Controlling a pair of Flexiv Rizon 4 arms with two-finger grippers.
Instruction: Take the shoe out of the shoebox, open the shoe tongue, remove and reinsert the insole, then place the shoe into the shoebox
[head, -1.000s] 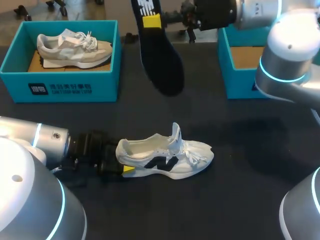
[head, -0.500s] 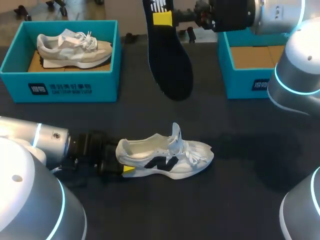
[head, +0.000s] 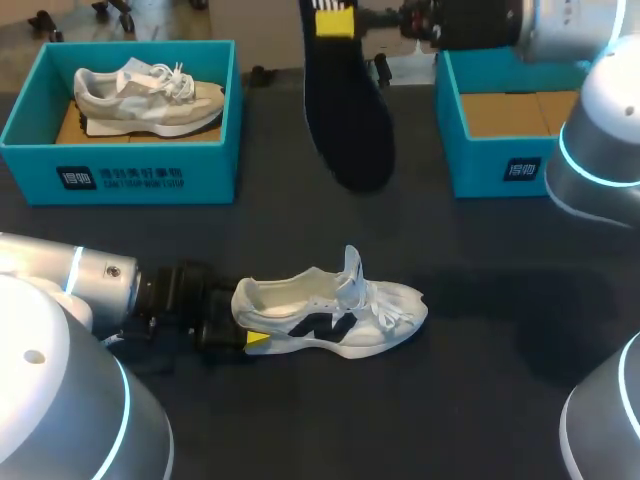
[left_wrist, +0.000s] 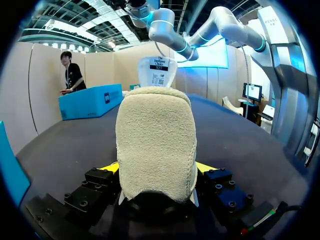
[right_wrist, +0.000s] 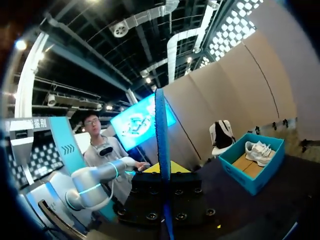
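The left claw (left_wrist: 157, 169) gripped the heel of the white shoe (head: 335, 310) on the table (head: 490, 340), while the right claw (head: 336, 22) clamped the dark insole (head: 350, 110), held aloft toe-down.

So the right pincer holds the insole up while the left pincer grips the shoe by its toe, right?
Not the toe: the left pincer grips the shoe by its heel, as the head view shows. The right pincer does hold the insole up.
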